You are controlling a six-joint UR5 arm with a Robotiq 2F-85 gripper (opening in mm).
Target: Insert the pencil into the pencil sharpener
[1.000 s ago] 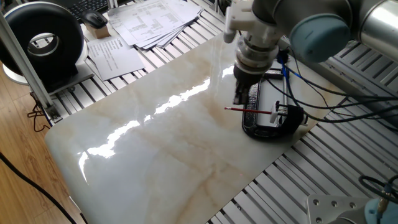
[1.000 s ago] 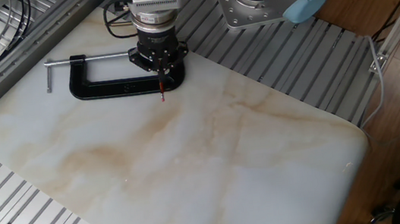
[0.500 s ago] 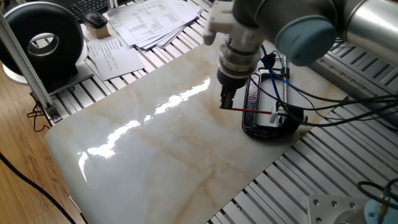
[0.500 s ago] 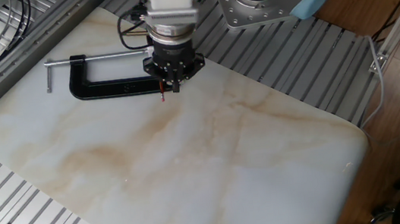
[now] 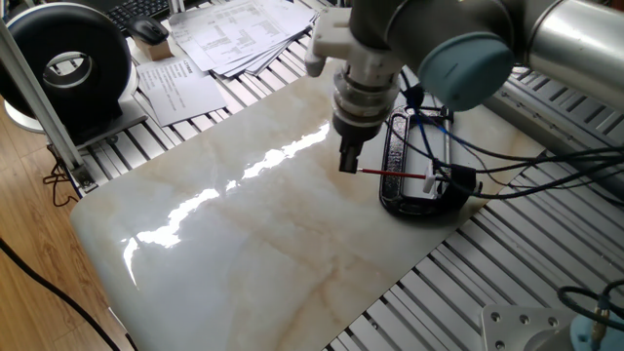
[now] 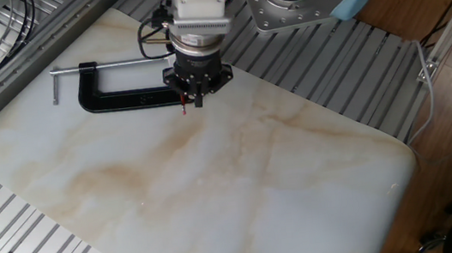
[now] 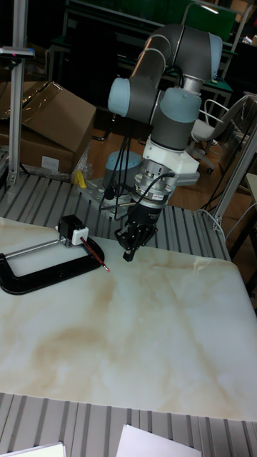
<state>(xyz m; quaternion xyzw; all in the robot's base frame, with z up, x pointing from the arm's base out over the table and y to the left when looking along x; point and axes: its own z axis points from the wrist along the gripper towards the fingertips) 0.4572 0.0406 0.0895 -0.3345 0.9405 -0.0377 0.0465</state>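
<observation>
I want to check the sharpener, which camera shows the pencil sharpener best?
The tall fixed view: the pencil sharpener sits unobstructed, whitish patch visible, on the clamp. One fixed view shows it small amid cables; in the other fixed view the gripper hides it.

marble slab [image 5: 244, 234] | wood floor [image 5: 29, 292] | cardboard boxes [image 7: 53, 121]

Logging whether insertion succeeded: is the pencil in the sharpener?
In: the pencil runs into the pencil sharpener; gripper is off it.
</observation>
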